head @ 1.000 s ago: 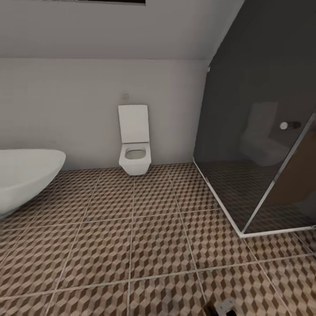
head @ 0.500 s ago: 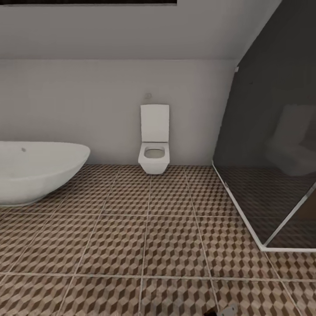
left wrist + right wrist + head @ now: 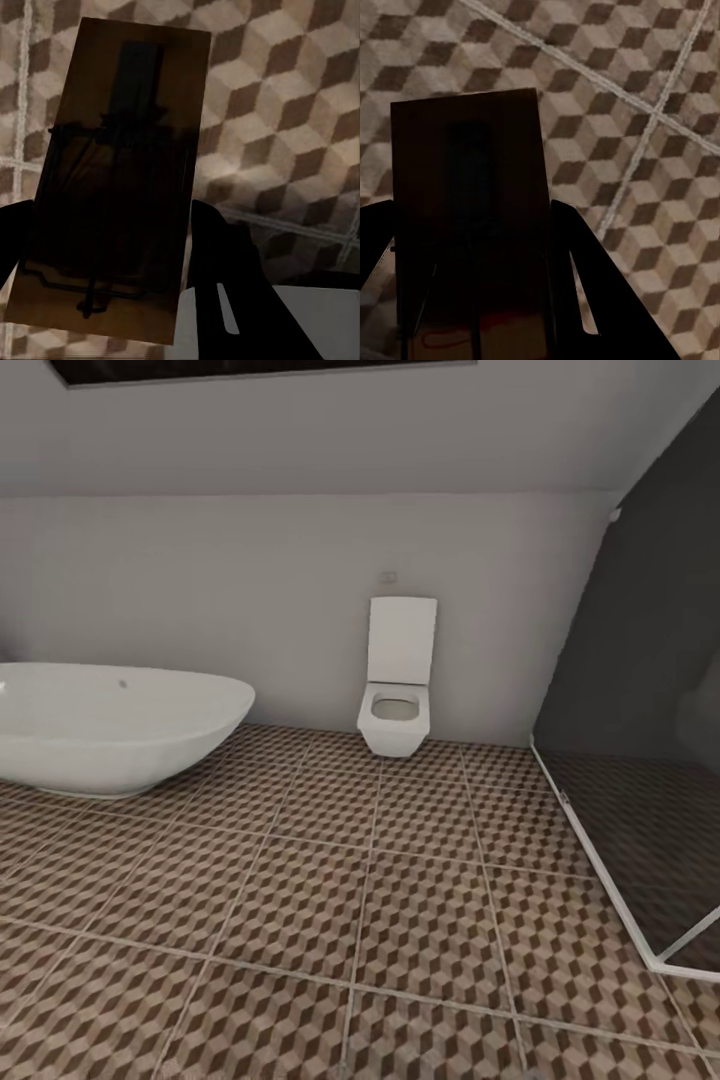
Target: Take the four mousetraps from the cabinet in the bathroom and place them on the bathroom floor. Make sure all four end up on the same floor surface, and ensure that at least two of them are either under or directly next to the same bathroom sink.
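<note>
Shadow hides much of what you carry: each wrist view has a dark flat plate, and the wire parts barely read against it. Your left gripper [image 3: 105, 247] clamps one mousetrap [image 3: 116, 172] between its black fingers [image 3: 225, 262], and thin wire outlines show faintly on the plate's face. Your right gripper [image 3: 472, 255] grips a second mousetrap [image 3: 469, 202] the same way; its surface is too dark to make out detail beyond a reddish mark near the cut-off near edge. Both plates hang above the bathroom floor [image 3: 300, 920], apart from it.

From the head view you face a room of cube-patterned brown and beige tiles with pale grout lines. A white wall [image 3: 250, 590] runs across the back under a sloped ceiling, where a dark opening [image 3: 250, 368] is cut off by the frame. The glass shower enclosure [image 3: 650, 740] at the right is only partly in frame. A white bathtub [image 3: 110, 725] stands at the left, its far end cropped. A white toilet [image 3: 397, 695] hangs on the back wall with its lid raised.
</note>
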